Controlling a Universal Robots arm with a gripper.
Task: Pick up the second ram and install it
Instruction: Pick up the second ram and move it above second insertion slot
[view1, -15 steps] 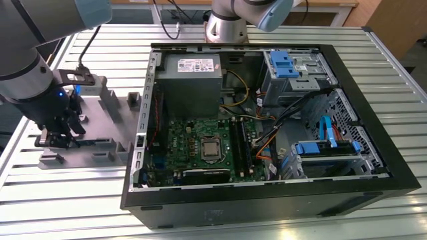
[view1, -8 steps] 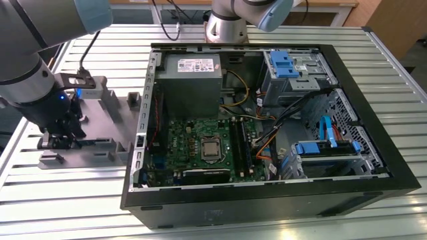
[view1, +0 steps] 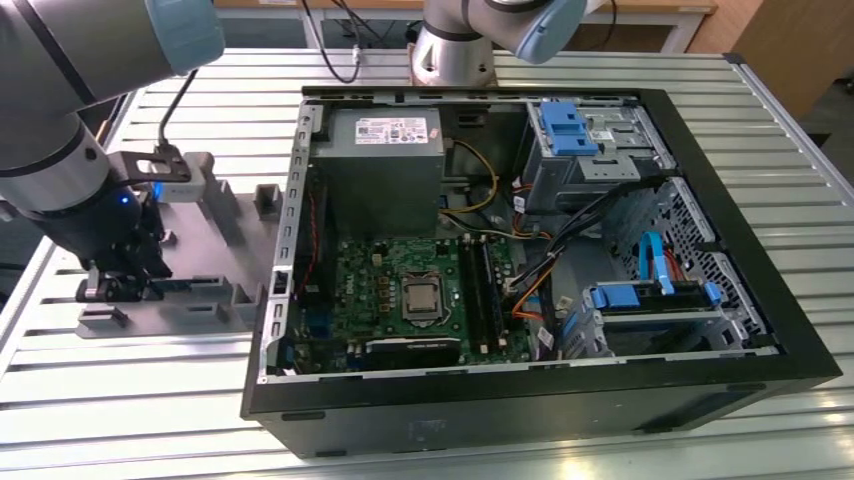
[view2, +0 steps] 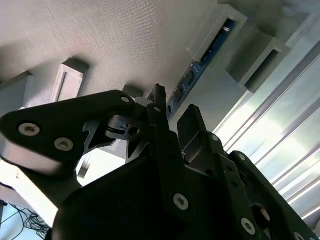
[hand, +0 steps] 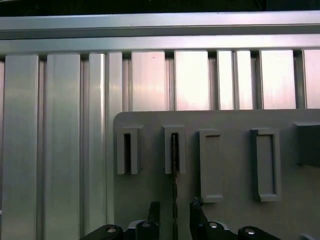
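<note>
Low over the grey tray (view1: 200, 298), the hand (view1: 111, 290) hangs from the arm in the exterior view, near the table's (view1: 134, 400) edge at the exterior view's left. From this side its fingers are too dark to judge. The tray lies flat on the slatted table just beside the open computer case (view1: 467, 410), and a green board (view1: 400, 285) lies face up inside the case.

In the second wrist view the second ram (view2: 200, 65) stands on its long edge, held in the tray's upright posts. It is a blue-green stick with small black chips. The hand's two black fingers (view2: 189, 120) sit one on each side of the stick's near end with a gap showing, so the hand is spread apart and grips nothing.

In the first wrist view the stick shows edge-on as a thin dark line. It runs from a slotted post (hand: 174, 150) to the space between the fingertips (hand: 154, 210), and neither tip appears to touch it. More grey posts stand in a row alongside, and beyond the tray lie the table's aluminium slats.
</note>
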